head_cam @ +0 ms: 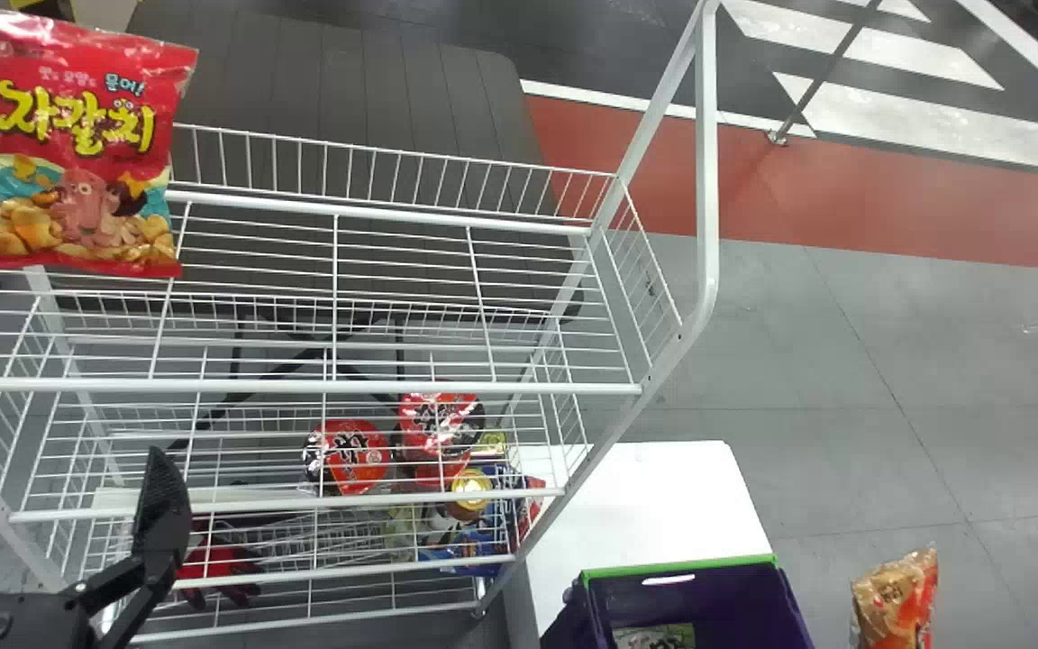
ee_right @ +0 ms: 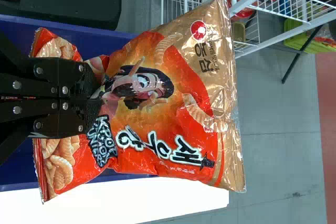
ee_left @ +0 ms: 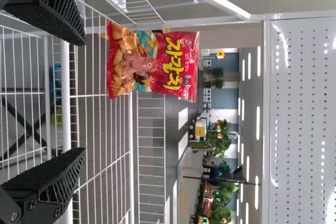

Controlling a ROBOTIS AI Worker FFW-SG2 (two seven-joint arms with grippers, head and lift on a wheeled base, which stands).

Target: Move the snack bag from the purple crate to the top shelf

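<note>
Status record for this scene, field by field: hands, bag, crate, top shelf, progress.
Right hand: shut on the orange-and-gold snack bag
Bag position: right of the purple crate in the head view, not on the shelf
Left hand: open and empty, by the rack's left side
Crate contents: a green-and-white item, partly cut off by the view's edge
Top shelf: red snack bag upright at the left
Progress: bag grasped, placement still to do
</note>
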